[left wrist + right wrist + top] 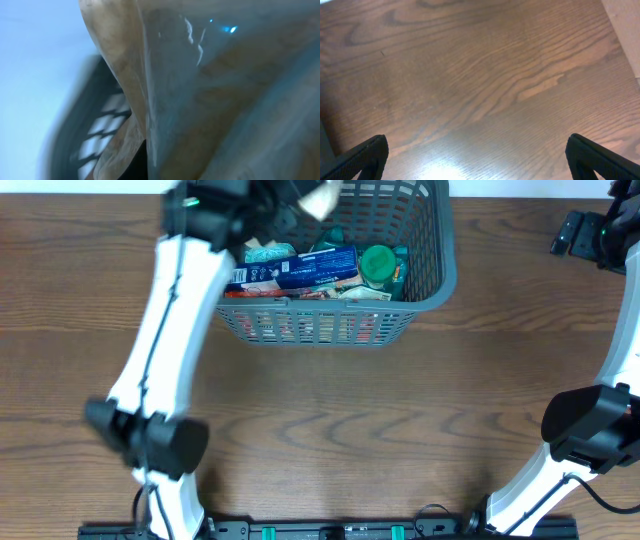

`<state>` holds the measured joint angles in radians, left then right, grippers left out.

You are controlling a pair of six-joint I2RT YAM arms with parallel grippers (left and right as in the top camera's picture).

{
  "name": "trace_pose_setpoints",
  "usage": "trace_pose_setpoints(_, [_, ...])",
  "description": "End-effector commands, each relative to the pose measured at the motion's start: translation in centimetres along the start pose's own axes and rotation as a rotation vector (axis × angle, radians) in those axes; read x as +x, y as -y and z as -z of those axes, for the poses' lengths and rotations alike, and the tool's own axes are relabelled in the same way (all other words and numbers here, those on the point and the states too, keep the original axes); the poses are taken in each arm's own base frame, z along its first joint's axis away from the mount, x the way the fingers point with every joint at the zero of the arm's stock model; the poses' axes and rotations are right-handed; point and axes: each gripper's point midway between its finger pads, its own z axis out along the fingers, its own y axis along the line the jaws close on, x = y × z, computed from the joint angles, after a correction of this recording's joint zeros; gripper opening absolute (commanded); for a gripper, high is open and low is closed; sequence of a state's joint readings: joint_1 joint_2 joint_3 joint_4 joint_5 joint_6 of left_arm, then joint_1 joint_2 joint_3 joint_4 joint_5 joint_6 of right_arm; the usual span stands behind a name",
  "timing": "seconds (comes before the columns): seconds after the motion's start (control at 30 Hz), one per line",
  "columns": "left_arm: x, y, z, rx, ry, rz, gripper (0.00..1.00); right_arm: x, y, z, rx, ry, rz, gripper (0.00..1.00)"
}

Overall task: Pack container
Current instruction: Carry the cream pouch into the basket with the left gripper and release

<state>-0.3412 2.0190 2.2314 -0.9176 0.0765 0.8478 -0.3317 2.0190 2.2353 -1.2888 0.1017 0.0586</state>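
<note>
overhead: left arm (165, 310) stretches over the container (443, 280), left tool (298, 202) state untellable; right tool (479, 156) spread apart.

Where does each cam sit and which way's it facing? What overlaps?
Overhead: above the table, looking straight down; left arm, right arm and the container show.
Left wrist: tight against a blurred tan object, container lattice behind; one dark fingertip visible at the bottom edge.
Right wrist: faces down at bare table; open right pincer at bottom corners.
Shared: overhead and left wrist both see the container.

Dark grey slotted-lattice container (443, 275); blue box (300, 270); green lid (377, 262); brown woodgrain table (330, 420); white arms (165, 310).
</note>
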Motion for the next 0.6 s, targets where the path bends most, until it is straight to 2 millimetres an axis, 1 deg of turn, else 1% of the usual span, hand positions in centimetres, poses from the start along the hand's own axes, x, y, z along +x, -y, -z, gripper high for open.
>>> trace_pose_setpoints(0.0, [1.4, 1.8, -3.5, 0.076, -0.052, -0.072, 0.06, 0.2, -0.3, 0.2, -0.004, -0.008, 0.021, 0.99])
trace_pose_setpoints(0.1, [3.4, 3.8, -6.3, 0.151, -0.124, -0.069, 0.06, 0.3, -0.3, 0.2, -0.003, -0.01, 0.021, 0.99])
trace_pose_setpoints(0.2, [5.3, 5.6, -8.3, 0.217, -0.188, -0.058, 0.07, 0.3, -0.3, 0.2, -0.003, -0.01, 0.022, 0.99])
trace_pose_setpoints(0.27, [6.1, 6.4, -9.0, 0.243, -0.215, -0.043, 0.08, 0.3, -0.3, 0.2, -0.003, -0.009, 0.021, 0.99])
trace_pose_setpoints(0.3, [6.6, 6.7, -9.4, 0.257, -0.23, -0.04, 0.1, 0.3, -0.3, 0.2, -0.003, -0.008, 0.021, 0.99])
trace_pose_setpoints(0.33, [7.1, 7.1, -9.8, 0.272, -0.245, -0.039, 0.15, 0.2, -0.3, 0.2, -0.003, -0.007, 0.021, 0.99])
trace_pose_setpoints(0.37, [7.4, 7.4, -10.0, 0.281, -0.255, -0.038, 0.17, 0.2, -0.3, 0.2, -0.004, -0.006, 0.021, 0.99])
trace_pose_setpoints(0.4, [7.8, 7.6, -10.3, 0.288, -0.264, -0.033, 0.25, 0.2, -0.3, 0.2, -0.003, -0.006, 0.021, 0.99])
trace_pose_setpoints(0.47, [8.4, 7.9, -10.8, 0.296, -0.28, -0.009, 0.32, 0.2, -0.3, 0.2, -0.003, -0.007, 0.021, 0.99])
trace_pose_setpoints(0.5, [8.7, 7.9, -10.9, 0.298, -0.287, 0.003, 0.4, 0.2, -0.3, 0.2, -0.003, -0.007, 0.021, 0.99])
trace_pose_setpoints(0.53, [8.9, 7.9, -10.9, 0.297, -0.292, 0.015, 0.52, 0.2, -0.3, 0.2, -0.003, -0.007, 0.021, 0.99])
trace_pose_setpoints(0.57, [9.1, 7.9, -11.0, 0.299, -0.297, 0.02, 0.7, 0.2, -0.3, 0.2, -0.003, -0.007, 0.021, 0.99])
